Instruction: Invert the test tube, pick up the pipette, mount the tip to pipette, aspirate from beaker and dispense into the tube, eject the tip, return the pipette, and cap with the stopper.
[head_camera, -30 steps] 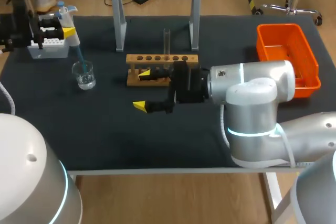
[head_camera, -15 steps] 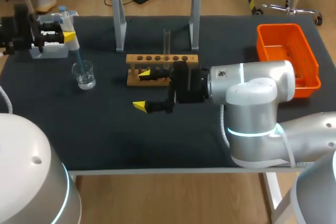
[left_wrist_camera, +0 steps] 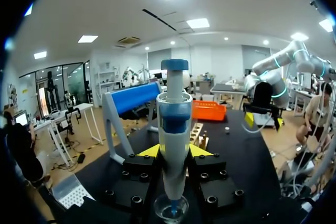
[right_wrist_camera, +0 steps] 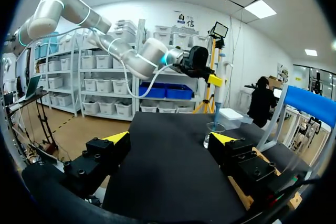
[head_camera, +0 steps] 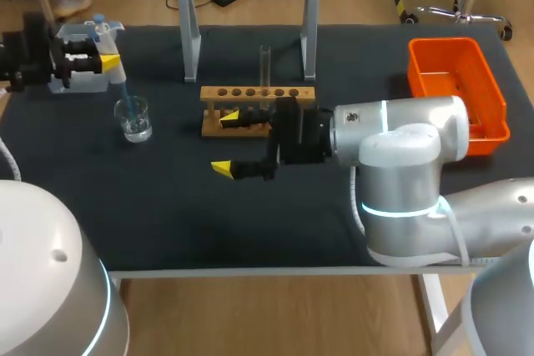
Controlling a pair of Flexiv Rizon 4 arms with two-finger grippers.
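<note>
On the dark table (head_camera: 167, 206), the pipette (head_camera: 113, 47) is gripped by the left gripper (head_camera: 92, 52) at ten o'clock, its tip dipped into the beaker (head_camera: 133, 118). At the left wrist, the pipette is seen pinched between both fingers. At the right wrist, the right gripper (right_wrist_camera: 173, 139) is spread wide and empty, with the beaker ahead at one o'clock.

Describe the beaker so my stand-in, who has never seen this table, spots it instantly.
Start at the wooden test tube rack in the middle of the black table and look toward the robot's left. The beaker stands there alone: a small clear glass, the only vessel with the blue tip of the pipette dipped into it.
</note>
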